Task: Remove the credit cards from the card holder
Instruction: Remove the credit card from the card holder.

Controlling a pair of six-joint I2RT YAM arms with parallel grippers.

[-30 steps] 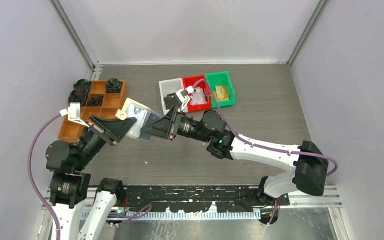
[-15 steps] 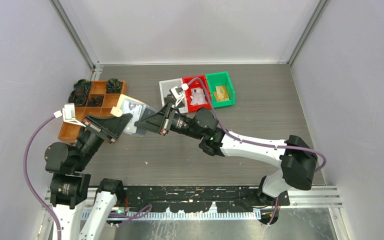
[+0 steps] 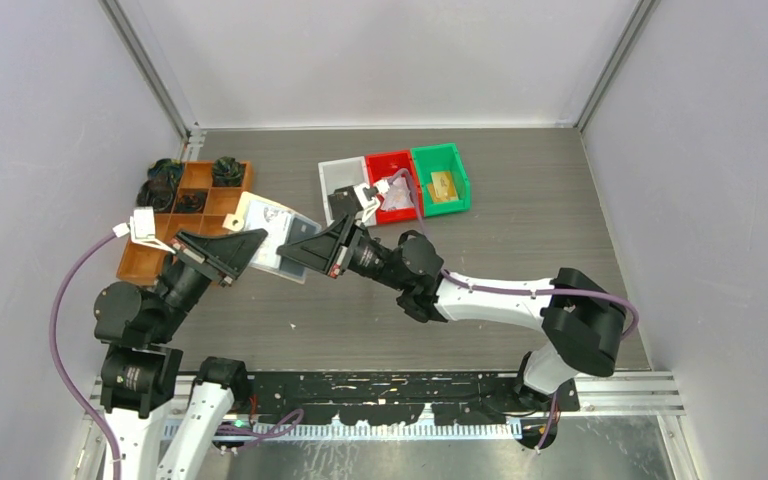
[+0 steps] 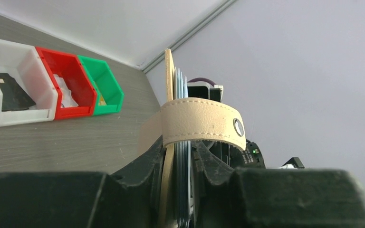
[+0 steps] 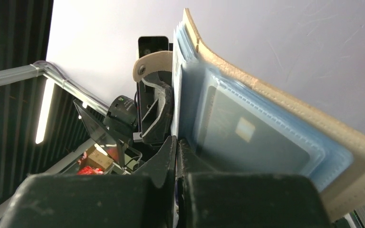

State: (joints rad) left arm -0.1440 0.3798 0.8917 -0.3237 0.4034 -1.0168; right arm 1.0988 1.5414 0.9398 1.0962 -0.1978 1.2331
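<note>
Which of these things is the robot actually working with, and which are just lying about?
In the job: card holder, clamped in the left gripper; credit cards in its clear sleeves; right gripper, shut at the sleeves.
Lying about: white bin with a black item; red bin; green bin; brown compartment tray.

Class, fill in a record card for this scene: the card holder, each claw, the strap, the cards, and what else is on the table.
Holder: card holder held up off the table, between the two arms
Left: left claw clamped on the card holder
Right: right claw shut at the edge of the clear sleeves; whether it pinches a card cannot be told
Strap: snap tab unfastened
Cards: one of the credit cards shows inside a sleeve
Others: white bin, red bin, green bin, side by side
</note>
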